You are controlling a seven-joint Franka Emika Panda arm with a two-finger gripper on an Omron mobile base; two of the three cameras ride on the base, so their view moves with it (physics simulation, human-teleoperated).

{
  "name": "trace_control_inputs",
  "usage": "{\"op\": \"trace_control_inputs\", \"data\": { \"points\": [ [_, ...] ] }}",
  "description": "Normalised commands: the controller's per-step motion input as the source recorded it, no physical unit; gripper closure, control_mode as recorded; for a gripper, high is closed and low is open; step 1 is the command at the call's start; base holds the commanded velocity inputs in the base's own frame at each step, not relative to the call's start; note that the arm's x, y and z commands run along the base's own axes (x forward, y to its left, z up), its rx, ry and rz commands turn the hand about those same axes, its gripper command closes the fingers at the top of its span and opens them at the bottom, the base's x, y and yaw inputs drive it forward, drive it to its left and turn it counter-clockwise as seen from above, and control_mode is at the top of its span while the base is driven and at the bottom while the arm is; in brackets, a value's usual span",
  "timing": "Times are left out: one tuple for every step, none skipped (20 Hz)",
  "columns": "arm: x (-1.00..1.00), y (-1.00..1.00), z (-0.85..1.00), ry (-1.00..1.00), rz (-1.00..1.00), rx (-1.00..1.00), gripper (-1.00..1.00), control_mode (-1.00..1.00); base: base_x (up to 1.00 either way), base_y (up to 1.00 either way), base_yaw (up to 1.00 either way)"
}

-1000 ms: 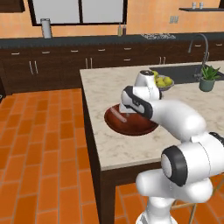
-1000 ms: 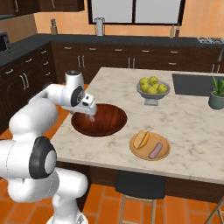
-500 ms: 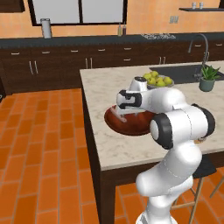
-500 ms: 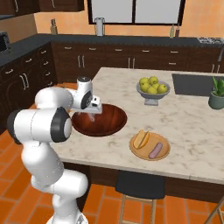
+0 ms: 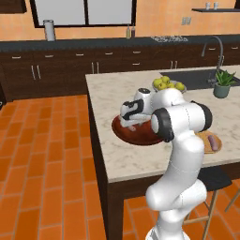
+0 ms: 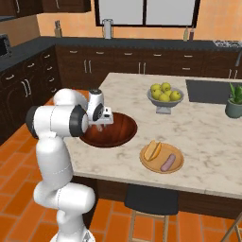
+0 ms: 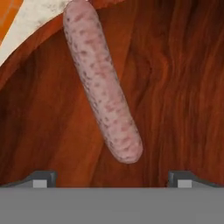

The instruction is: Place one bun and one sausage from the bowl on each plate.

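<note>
Sausage [image 7: 103,87] lies on the floor of the wooden bowl [image 7: 175,87], straight ahead of our tool [image 7: 109,179], whose fingers [image 7: 41,178] stand spread wide with nothing between them. In the right base view the tool [image 6: 100,124] hangs low over the near-left part of the bowl [image 6: 120,132] on the tabletop [image 6: 208,142], and the tan-orange plate [image 6: 177,165] just to the right of the bowl already carries a bun [image 6: 152,150] and a second sausage [image 6: 167,162] side by side. We judge one plate served and the pick of the remaining sausage now in hand (the other plate and the other bun we cannot make out from here). The sausage runs slantwise across the hand view, its rounded near end closest to the fingers. Next, we reckon, the tool needs to descend, perhaps turning so its fingers straddle the thin body crosswise near the middle, then close before lifting clear of the bowl's rim.
</note>
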Motion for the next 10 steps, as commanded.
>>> {"op": "trace_control_inputs", "data": {
  "points": [
    [0.59, 0.18, -0.33, 0.0, 0.02, 0.0, -1.0, -1.0, 0.0, 0.0, 0.0],
    [0.62, 0.18, -0.34, 0.0, 0.01, 0.0, -1.0, -1.0, 0.0, 0.0, 0.0],
    [0.65, 0.16, -0.33, 0.0, 0.0, 0.0, -1.0, -1.0, 0.0, 0.0, 0.0],
    [0.59, 0.19, -0.34, 0.0, 0.0, -0.01, -1.0, -1.0, 0.0, 0.0, 0.0],
    [0.54, 0.19, -0.36, 0.0, 0.0, -0.01, -1.0, -1.0, 0.0, 0.0, 0.0],
    [0.46, 0.11, -0.38, 0.0, 0.0, -0.01, -1.0, -1.0, 0.0, 0.0, 0.0],
    [0.34, 0.03, -0.31, 0.0, 0.0, -0.01, -1.0, -1.0, 0.0, 0.0, 0.0],
    [0.08, 0.0, -0.3, 0.0, 0.0, -0.01, -1.0, -1.0, 0.0, 0.0, 0.0],
    [0.0, 0.0, -0.39, 0.0, 0.0, -0.02, -1.0, -1.0, 0.0, 0.0, 0.0],
    [-0.14, 0.0, -0.41, 0.0, 0.0, -0.03, 1.0, -1.0, 0.0, 0.0, 0.0]
  ]
}}
